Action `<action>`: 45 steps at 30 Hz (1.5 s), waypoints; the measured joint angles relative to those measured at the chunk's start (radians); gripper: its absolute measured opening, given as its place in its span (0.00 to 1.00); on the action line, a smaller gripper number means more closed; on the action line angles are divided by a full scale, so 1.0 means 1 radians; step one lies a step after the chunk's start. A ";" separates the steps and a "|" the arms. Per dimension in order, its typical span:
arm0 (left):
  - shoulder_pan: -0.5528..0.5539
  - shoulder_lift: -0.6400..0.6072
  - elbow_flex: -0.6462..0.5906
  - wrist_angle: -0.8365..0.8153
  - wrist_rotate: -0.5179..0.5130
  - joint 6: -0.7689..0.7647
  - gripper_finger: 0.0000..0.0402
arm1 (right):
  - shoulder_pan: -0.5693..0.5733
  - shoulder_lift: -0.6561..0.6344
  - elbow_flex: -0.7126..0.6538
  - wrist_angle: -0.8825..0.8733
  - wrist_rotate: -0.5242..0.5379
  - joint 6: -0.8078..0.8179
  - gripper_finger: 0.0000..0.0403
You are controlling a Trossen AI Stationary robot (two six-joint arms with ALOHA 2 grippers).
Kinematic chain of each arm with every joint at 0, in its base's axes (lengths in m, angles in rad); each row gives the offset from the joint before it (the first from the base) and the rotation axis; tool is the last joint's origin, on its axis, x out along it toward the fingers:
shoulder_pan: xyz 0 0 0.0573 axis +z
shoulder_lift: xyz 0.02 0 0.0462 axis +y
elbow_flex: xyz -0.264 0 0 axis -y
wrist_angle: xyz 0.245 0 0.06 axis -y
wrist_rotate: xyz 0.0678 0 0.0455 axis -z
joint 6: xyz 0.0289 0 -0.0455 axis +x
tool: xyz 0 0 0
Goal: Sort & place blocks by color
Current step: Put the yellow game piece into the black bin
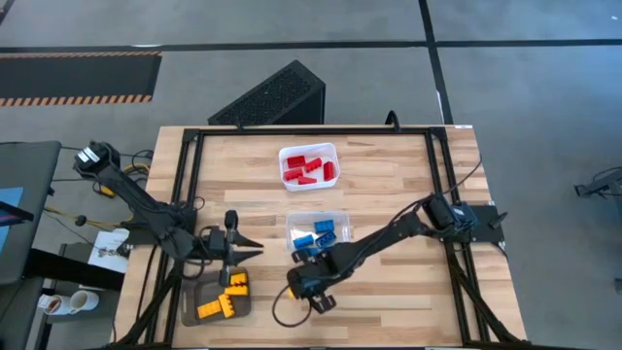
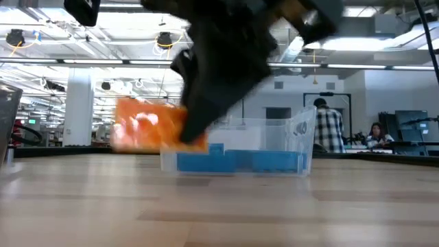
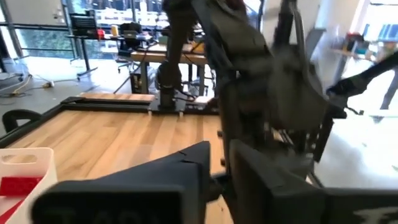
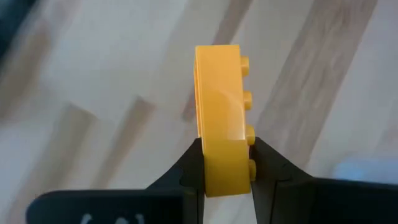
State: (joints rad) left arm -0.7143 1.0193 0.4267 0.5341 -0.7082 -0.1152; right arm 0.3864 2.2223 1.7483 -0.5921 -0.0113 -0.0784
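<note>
My right gripper (image 4: 227, 152) is shut on a yellow block (image 4: 221, 112) above the table's near middle (image 1: 294, 289). In the low view the yellow block (image 2: 147, 125) hangs blurred in front of the clear tray (image 2: 302, 140), which holds blue blocks (image 2: 236, 161). A white tray (image 1: 309, 151) holds red blocks (image 1: 309, 171). More yellow blocks (image 1: 222, 303) lie in a grey tray (image 1: 190, 303) at the near left. My left gripper (image 1: 255, 250) hovers level over that tray's far edge, shut, with nothing between its fingers (image 3: 186, 180). My right gripper pinches the yellow block between its two fingers at the end nearest the wrist (image 4: 225, 168). One finger is on the studded top, the other on the underside. The fingers slant down from the table's right. The block sticks out past the fingertips, clear of the table.
The black frame rails (image 1: 190, 185) run along the table's edges. A dark slatted box (image 1: 277, 97) stands behind the far edge. Bare wood lies at the far left and the right of the table. People stand in the room beyond (image 2: 329, 127).
</note>
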 joint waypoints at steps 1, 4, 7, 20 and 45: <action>0.000 0.017 0.000 0.009 0.007 0.006 0.15 | -0.006 0.000 0.018 -0.004 -0.017 0.008 0.21; 0.000 0.069 0.000 0.041 0.014 0.040 0.26 | -0.016 0.000 0.061 -0.017 -0.065 0.032 0.21; 0.000 0.111 0.000 0.085 0.014 0.092 0.38 | -0.021 -0.017 0.080 -0.038 -0.071 0.034 0.21; -0.006 0.140 0.001 0.157 0.077 0.190 0.63 | -0.099 -0.276 -0.151 0.238 -0.125 0.078 0.21; 0.033 0.457 0.184 0.295 0.113 0.526 0.61 | -0.169 -0.354 -0.562 1.011 -0.449 0.361 0.21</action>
State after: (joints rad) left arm -0.6818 1.4765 0.6112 0.8287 -0.5955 0.4110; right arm 0.2169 1.8679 1.1866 0.4192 -0.4599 0.2825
